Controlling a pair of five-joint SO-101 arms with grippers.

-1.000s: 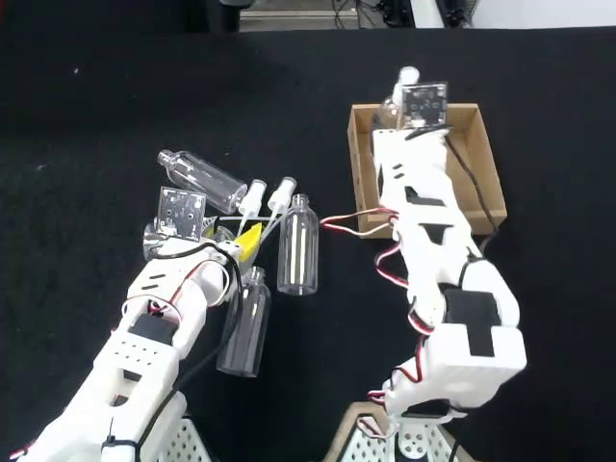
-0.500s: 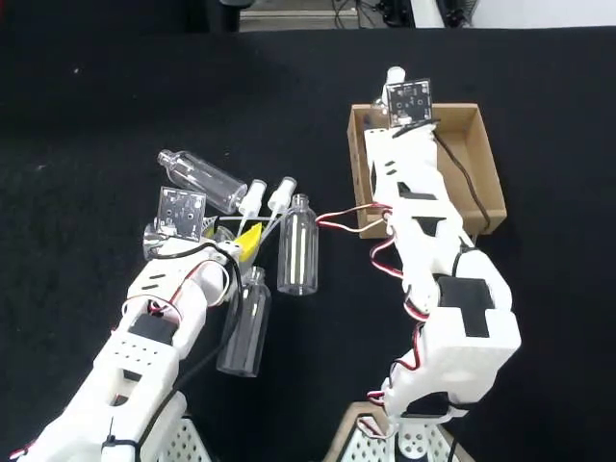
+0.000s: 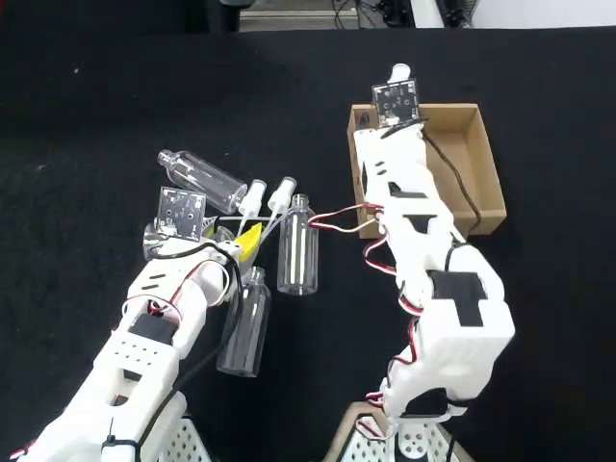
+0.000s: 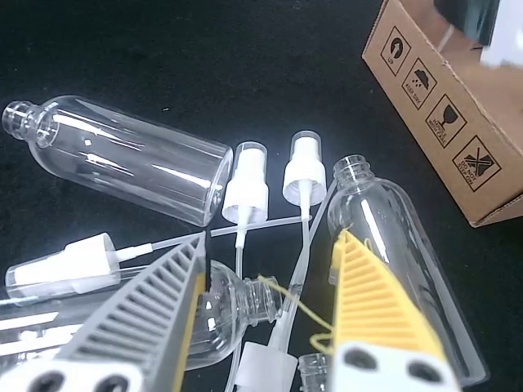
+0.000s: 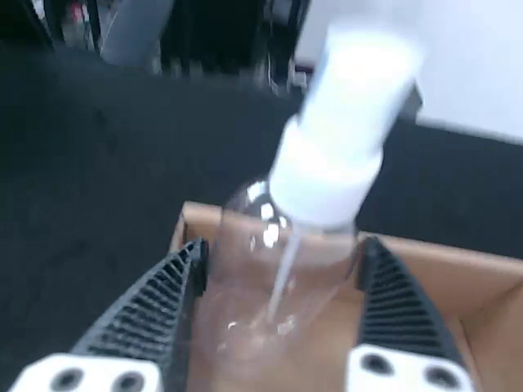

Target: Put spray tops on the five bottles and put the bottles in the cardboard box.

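Over the last second the right arm (image 3: 423, 241) has swung leftwards above the brown cardboard box (image 3: 489, 173), so its wrist now hangs over the box's far left corner. The left arm (image 3: 144, 337) and the loose bottles have not shifted. On the left of the black table (image 3: 87, 96), the left gripper (image 4: 270, 241) stands open, its grey and yellow fingers spread and holding nothing, just above a heap of clear plastic bottles and white spray tops. An uncapped clear bottle (image 4: 122, 159) lies on its side beyond the fingertips. A loose white spray top (image 4: 245, 184) and a second spray top (image 4: 304, 167) lie next to each other just beside its base, their thin tubes running back between the jaws. Another bottle's open neck (image 4: 249, 302) lies directly between the spread jaws, below them. A third open-necked bottle (image 4: 392, 237) lies beside the yellow finger, on the side towards the box, and in the high view a fourth bottle (image 3: 245, 322) lies alongside the left arm's wrist. To the right, the right gripper (image 5: 282, 245) is opening around the shoulders of a capped clear bottle (image 5: 274, 310), with one black ribbed finger on each side. Its white cap (image 5: 343, 139) rises above the fingertips. This bottle is top uppermost at the box's far left corner, over the inside of the box. Whether its base touches the box floor cannot be told.
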